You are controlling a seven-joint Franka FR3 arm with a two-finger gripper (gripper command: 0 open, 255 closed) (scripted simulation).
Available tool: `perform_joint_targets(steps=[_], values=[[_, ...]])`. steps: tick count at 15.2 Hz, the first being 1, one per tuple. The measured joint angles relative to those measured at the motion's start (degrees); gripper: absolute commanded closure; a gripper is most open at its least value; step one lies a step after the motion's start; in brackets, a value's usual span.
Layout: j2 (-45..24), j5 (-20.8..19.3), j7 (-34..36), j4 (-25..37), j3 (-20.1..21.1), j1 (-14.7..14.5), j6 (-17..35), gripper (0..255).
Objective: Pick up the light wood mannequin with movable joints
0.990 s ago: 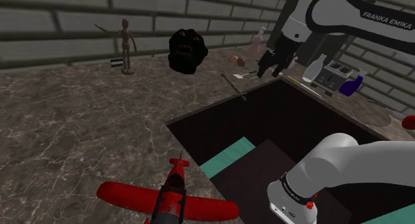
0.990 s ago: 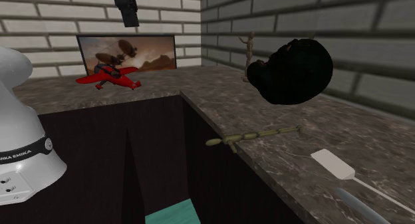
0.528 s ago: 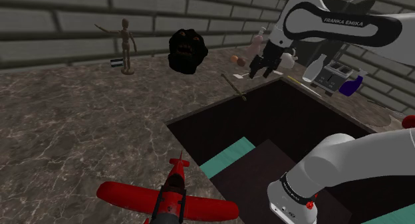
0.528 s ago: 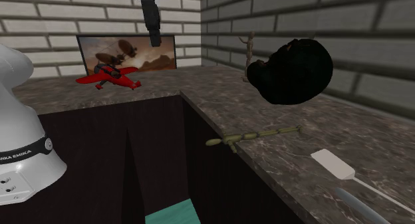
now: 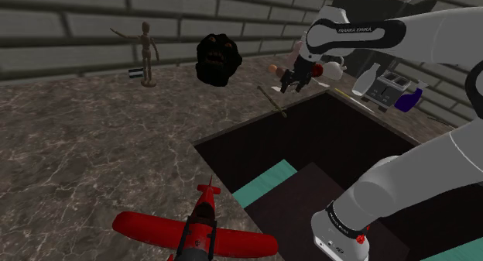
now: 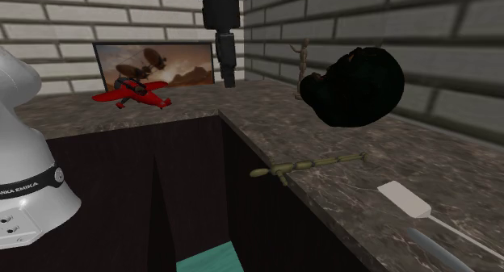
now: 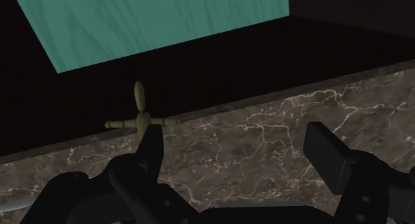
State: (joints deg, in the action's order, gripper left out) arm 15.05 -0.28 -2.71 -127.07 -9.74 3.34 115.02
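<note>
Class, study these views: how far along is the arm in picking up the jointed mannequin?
Done: nothing; the mannequin lies at the counter's edge by the dark recess, untouched. In hand: the tool, fingers apart and empty, hangs over the counter edge beside the dark recess, close to the mannequin. Left: move in, grasp, lift.

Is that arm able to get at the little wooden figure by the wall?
Probably yes: the figure stands upright in the open, and the pincer is open. The black lump sits roughly between them, so the arm may need to skirt it.
</note>
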Motion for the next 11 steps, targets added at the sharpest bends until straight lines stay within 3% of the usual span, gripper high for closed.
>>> perform_joint_targets(steps=[11], values=[[-23.6,4.8,-8.9,15.1,-3.7,2.5,6.6,0]])
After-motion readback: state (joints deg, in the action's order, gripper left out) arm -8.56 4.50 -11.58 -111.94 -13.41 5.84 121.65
